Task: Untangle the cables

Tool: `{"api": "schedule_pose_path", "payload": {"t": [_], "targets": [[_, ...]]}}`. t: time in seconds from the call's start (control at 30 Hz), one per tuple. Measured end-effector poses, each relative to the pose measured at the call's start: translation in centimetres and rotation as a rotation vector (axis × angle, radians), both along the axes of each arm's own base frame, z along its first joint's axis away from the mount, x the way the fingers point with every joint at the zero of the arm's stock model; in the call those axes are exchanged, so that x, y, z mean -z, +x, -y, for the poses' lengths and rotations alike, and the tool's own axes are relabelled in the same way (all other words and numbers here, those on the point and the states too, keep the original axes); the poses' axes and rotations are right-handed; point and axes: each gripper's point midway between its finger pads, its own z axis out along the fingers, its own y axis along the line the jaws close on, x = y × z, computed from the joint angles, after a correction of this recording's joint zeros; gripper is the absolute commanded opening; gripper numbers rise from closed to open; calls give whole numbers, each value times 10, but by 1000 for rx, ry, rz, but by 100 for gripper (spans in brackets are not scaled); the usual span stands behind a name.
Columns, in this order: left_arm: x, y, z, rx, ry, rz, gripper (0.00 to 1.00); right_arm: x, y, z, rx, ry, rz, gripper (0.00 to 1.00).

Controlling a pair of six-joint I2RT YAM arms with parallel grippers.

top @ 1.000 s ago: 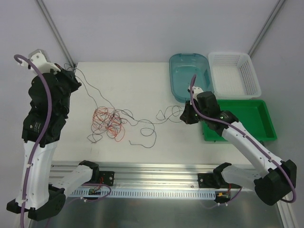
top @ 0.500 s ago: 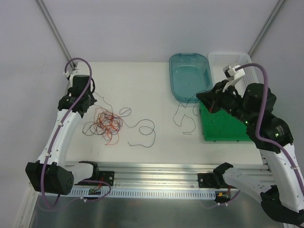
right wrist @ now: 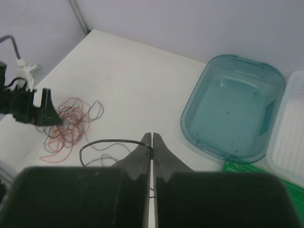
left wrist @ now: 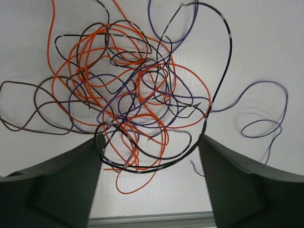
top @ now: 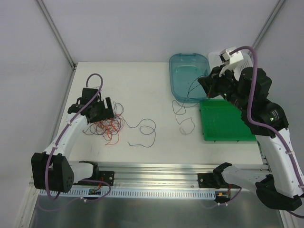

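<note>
Because made of hair-thin, limp cables (left wrist: pixel 137 95) in orange-red, black and dark purple, should handle as almost weightless, soft and springy, easy to slip out of a pinch and quick to drag the neighbours along. Lies bunched in one tangle directly under and just ahead of the left gripper (left wrist: pixel 149 156), which stands spread wide and grasps nothing. Better to take hold at a free outer loop, not at the knotted middle. Grips one thin black wire (right wrist: pixel 111 141) between the clenched fingers of the right gripper (right wrist: pixel 152 141), trailing left and down from the tips to the white table (top: pixel 142 80).
</note>
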Motion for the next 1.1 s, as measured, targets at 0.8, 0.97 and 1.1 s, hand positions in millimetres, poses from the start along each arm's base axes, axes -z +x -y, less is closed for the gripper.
{"api": "schedule_pose_path", "payload": {"t": [0.8,0.97,1.1], "targets": [[-7,-5,1,25,-7,89,99,-42,229,163,628,-74,252,1],[-1,-5,1,27,-2,67,99,-48,253,186,636,-56,287,1],[5,-5,1,29,2,43,99,-71,262,221,696,-36,365,1]]}}
